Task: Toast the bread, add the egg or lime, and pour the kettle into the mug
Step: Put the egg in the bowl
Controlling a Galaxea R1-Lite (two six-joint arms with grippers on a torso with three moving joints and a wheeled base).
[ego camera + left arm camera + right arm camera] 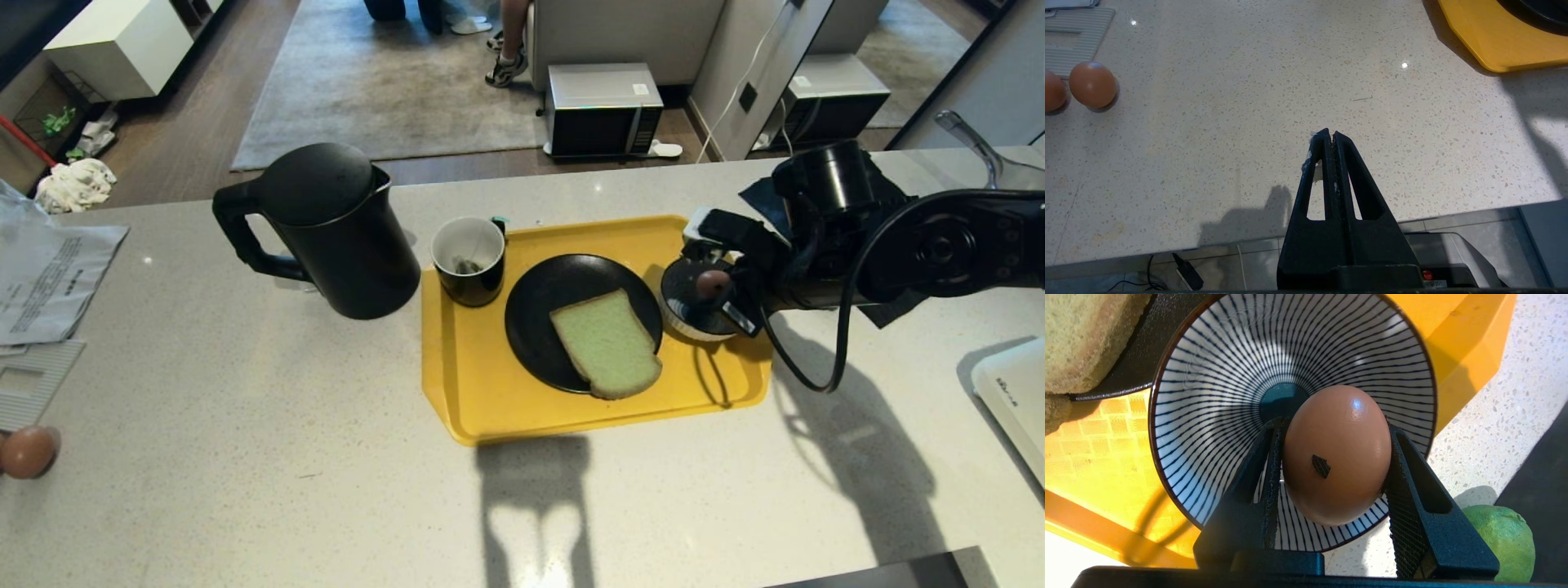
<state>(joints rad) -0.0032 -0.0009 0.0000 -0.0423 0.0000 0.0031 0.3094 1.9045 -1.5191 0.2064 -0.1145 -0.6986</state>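
- The egg (1337,455), pinkish-brown with a small dark speck on its shell, sits clamped between the two fingers of your right gripper (1331,473), held over the blue-striped bowl (1216,396).
- In the head view you see that bowl at the right end of the yellow tray (490,392), with the right gripper over it, its arm reaching in from the right.
- The bread (606,343), pale green with a thin brown crust, lies flat on the black plate (539,310) in the middle of the tray, one edge overhanging the plate's near rim.
- The mug (469,260) stands on the tray's far left corner, teabag inside.
- The kettle (326,224) stands upright on the counter (245,457) just left of the tray, lid on, handle pointing left.
- The lime (1504,539) rests on the counter, off the tray, close beside the bowl in your right wrist view.
- Your left gripper (1331,136) hangs over bare counter near its front edge, fingers pressed together on nothing.
- Two plain brown eggs (1092,83) lie on the counter far to the left, well apart from the tray.
- A person's legs (510,49) show on the rug beyond the counter.
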